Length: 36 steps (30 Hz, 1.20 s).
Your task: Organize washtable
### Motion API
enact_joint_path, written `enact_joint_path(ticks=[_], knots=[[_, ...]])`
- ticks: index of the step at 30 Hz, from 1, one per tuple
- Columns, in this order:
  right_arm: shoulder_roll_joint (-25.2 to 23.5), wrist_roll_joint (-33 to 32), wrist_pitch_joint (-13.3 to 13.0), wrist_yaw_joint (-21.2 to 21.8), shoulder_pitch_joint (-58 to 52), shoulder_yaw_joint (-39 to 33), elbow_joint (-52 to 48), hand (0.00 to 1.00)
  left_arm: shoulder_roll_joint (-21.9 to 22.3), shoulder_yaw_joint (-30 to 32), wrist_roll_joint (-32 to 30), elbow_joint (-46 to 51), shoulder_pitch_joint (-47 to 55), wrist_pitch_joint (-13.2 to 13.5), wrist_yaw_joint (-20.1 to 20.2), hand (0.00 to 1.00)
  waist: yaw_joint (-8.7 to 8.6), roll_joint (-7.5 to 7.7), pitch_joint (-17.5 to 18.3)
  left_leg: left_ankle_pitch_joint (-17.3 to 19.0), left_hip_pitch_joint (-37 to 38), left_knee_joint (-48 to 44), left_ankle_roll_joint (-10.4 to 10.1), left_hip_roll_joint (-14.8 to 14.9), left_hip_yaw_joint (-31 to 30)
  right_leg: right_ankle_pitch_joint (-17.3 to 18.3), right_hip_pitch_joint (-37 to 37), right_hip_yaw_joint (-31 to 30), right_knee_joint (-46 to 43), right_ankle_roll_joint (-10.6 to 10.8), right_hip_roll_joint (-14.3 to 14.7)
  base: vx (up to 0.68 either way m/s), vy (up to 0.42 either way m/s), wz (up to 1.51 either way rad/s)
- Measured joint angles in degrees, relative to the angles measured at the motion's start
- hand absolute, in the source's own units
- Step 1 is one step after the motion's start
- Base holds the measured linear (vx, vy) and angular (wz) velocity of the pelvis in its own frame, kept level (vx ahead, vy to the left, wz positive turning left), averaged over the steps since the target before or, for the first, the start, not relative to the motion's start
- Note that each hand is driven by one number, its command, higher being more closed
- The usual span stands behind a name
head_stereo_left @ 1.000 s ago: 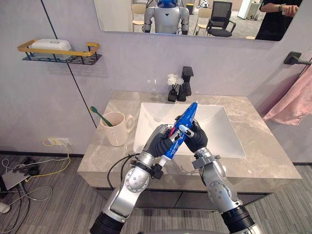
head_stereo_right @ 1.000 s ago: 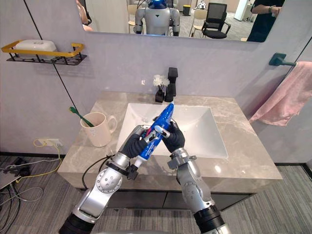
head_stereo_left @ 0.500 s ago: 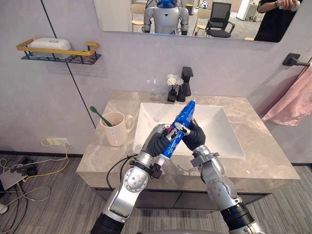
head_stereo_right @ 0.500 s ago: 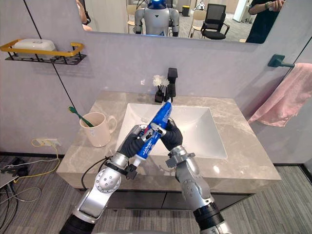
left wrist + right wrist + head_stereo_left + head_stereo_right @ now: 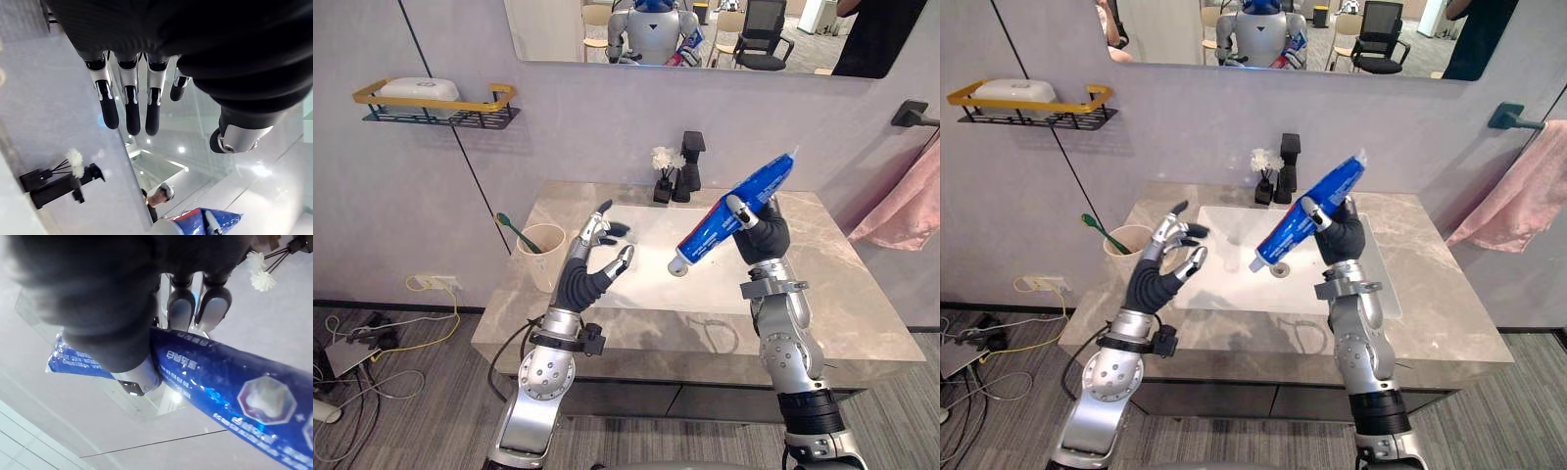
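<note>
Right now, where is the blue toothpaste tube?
The toothpaste tube is up in the air in the robot's right hand, tilted over the right side of the sink, with its cap end pointing down.

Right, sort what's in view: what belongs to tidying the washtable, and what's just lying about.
Job: blue toothpaste tube, gripped in the right hand; cup holding the green toothbrush; open left hand.
Lying about: tap, white flowers, wall shelf, pink towel.

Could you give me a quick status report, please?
Right hand shut on toothpaste tube, held above the sink. Left hand open, empty. Cup with toothbrush stands left of sink.
</note>
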<state>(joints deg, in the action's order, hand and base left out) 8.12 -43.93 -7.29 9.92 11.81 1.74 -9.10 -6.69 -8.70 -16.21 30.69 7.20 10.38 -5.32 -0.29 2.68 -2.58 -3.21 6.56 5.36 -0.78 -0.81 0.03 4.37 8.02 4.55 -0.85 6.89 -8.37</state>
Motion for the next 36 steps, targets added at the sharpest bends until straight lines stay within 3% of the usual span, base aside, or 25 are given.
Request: enact_joint_path(ticks=[7,12,18,26,32,36], knots=[[-0.4,2.2,-0.2,0.0,-0.7,-2.9,-1.5,1.00,2.6,10.7,1.9,2.6,4.7,0.2,-3.5,0.00,1.16,0.12,-0.1,0.0,-0.3,0.1,0.0,-0.1,-1.4,0.0,0.8,1.5,0.8,0.0,-0.2,0.00,-0.023,0.10],[-1.0,5.8,-0.2,-0.1,-3.6,-4.5,-1.9,1.00,7.0,22.9,3.3,2.2,10.5,0.1,-5.7,0.00,2.00,0.29,-0.3,0.0,-0.9,0.2,0.0,-0.1,-1.5,0.1,0.7,2.1,1.1,0.0,-0.3,-0.01,-0.024,0.07],[-1.1,7.6,-0.8,-1.3,-5.1,-9.4,-3.2,1.00,9.6,31.7,3.1,-8.0,12.2,-0.7,-9.3,0.00,2.87,0.50,-0.7,0.0,-1.4,0.2,0.0,-0.3,-2.3,0.2,0.7,3.2,1.1,0.1,-0.5,-0.01,-0.021,0.09],[-1.1,7.6,-2.6,-2.3,-5.5,-10.1,-3.5,1.00,10.5,33.4,4.9,-28.7,13.8,-2.3,-9.5,0.00,2.96,0.52,-0.7,0.0,-2.3,0.5,-0.1,-0.3,-2.8,0.8,-0.4,3.6,0.1,-0.1,-0.5,-0.02,-0.012,0.03],[-1.0,7.6,-3.7,-3.4,-5.5,-9.0,-3.5,1.00,9.7,32.0,5.8,-50.2,13.2,-4.4,-7.1,0.00,2.90,0.68,-0.6,0.0,-3.2,0.1,0.0,-0.2,-2.8,0.8,-1.4,3.6,0.0,-0.1,-0.5,0.00,0.000,0.00],[-0.9,8.8,-3.7,-3.8,-5.5,-7.0,-3.5,1.00,8.9,29.6,4.1,-58.0,12.6,-5.4,-5.0,0.00,2.94,0.80,-0.6,0.0,-3.2,0.1,-0.1,-0.2,-2.8,0.8,-1.4,3.5,0.1,-0.1,-0.5,0.00,0.000,0.00]])
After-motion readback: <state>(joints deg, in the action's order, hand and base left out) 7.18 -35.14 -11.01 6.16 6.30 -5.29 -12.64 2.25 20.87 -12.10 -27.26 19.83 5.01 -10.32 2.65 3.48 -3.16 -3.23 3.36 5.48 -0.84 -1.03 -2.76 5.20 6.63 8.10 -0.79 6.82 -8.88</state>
